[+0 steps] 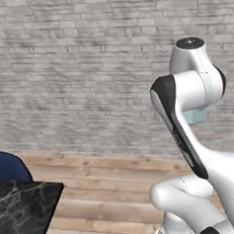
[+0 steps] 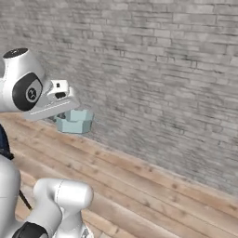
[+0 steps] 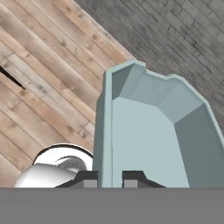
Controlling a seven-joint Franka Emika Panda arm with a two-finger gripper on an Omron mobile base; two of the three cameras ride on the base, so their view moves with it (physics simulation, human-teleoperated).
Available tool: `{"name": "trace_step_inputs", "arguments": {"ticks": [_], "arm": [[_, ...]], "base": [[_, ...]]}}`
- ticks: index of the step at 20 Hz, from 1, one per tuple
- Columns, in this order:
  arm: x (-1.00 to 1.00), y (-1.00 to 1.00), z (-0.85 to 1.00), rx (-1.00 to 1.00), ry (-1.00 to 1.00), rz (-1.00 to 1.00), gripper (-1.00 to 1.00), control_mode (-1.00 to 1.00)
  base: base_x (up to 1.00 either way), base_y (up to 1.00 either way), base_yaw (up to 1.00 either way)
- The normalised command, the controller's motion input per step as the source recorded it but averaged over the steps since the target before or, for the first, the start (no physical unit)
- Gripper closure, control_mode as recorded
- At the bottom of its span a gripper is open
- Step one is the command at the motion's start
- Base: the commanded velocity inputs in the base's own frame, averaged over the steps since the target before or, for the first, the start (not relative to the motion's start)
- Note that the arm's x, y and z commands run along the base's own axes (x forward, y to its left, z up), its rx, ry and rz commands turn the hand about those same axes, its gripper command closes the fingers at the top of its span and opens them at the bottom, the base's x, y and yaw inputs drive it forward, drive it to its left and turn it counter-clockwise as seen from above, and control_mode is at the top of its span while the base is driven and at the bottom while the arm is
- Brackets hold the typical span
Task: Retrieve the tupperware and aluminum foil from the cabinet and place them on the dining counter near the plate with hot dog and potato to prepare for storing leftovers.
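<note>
1. The tupperware (image 3: 148,135), a small shallow pale grey-blue plastic tub w/ rounded corners, was held up in the air, well above the wooden plank floor (image 2: 139,195); in the right base view it (image 2: 74,122) hung just under the hand, in front of the grey brick wall (image 2: 162,69).
2. The gripper (image 3: 110,178) was clamped narrow on the tub's side wall: one dark fingertip (image 3: 87,178) outside the wall, the other inside the tub.
3. Tub interior was smooth and matt, w/ chamfered corners and a thin paler rim; its open side faced the hand camera.
4. In the left base view only a corner of the tub (image 1: 195,116) peeked out behind the arm.
5. Arm pose: white Franka arm (image 1: 189,133) folded, elbow raised high, forearm w/ dark joint band slanting down to the base; hand reached forward, roughly level.
6. Lower left of the left base view: a corner of the dining counter (image 1: 22,214), black marble w/ white veins, and a dark blue rounded chair back (image 1: 9,168) behind it, well apart from the tub.
</note>
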Motion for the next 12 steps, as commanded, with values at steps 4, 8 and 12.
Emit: {"name": "trace_step_inputs", "arguments": {"ticks": [4, 8, 12], "arm": [[0.0, 0.0, 0.0, 0.0, 0.0, 0.0, 1.0, 1.0], [0.0, 0.0, 0.0, 0.0, 0.0, 0.0, 1.0, 1.0], [0.0, 0.0, 0.0, 0.0, 0.0, 0.0, 1.0, 1.0]], "base": [[1.0, 0.0, 0.58], [0.95, -0.08, 0.7], [0.87, -0.16, 0.74]]}}
